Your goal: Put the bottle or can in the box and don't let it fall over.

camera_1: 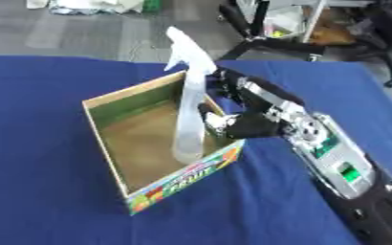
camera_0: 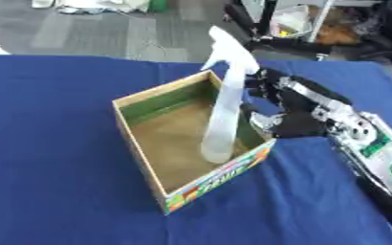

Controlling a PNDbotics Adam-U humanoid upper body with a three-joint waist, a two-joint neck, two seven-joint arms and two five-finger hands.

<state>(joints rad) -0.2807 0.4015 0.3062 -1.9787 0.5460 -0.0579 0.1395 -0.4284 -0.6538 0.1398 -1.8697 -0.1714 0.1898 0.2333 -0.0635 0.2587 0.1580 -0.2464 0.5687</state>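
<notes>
One white spray bottle (camera_0: pixel 223 115) stands upright inside the open cardboard box (camera_0: pixel 149 165) at the centre of the frame, its base on the box floor near the right wall and its trigger head rising well above the rim. From the right side comes the right hand (camera_1: pixel 249 125), just outside that wall and level with the bottle's middle; its fingers (camera_1: pixel 214 120) curl toward the bottle, though contact can't be made out. Blue cloth covers the desk (camera_0: pixel 49 143) under the box.

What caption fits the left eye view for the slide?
White spray bottle stands upright inside the open cardboard box; right hand beside it.
</notes>
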